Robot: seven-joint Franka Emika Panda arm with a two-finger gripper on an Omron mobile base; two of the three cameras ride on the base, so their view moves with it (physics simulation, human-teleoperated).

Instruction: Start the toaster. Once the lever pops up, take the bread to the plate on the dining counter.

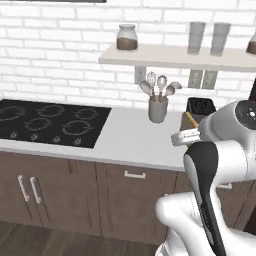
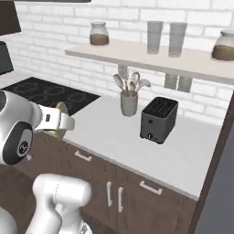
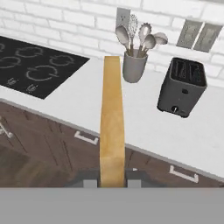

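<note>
In the hand view the fingers (image 3: 112,180) are closed most of the way on the bread (image 3: 111,118), gripping it by its near edge so that only its golden-brown crust shows, edge-on. The slice's long axis runs straight away from the fingers, out over the front edge of the white worktop (image 3: 78,103), and its far end points toward the utensil crock (image 3: 133,65). The crock stands just beyond the tip of the bread and a little to its right, holding spoons and a whisk, in front of the white brick wall. Further right of the fingers the toaster (image 3: 181,87) sits on the worktop, both slots facing up, well apart from the bread. To the left of the fingers lies the black cooktop (image 3: 35,65), set into the same worktop. Below the bread are the brown cabinet fronts with pale handles. In the right base view the bread (image 2: 60,119) hangs off the end of the arm, near the worktop's front edge, with the toaster (image 2: 158,119) across the worktop from it and a shelf (image 2: 151,59) of jars and glasses above.
</note>
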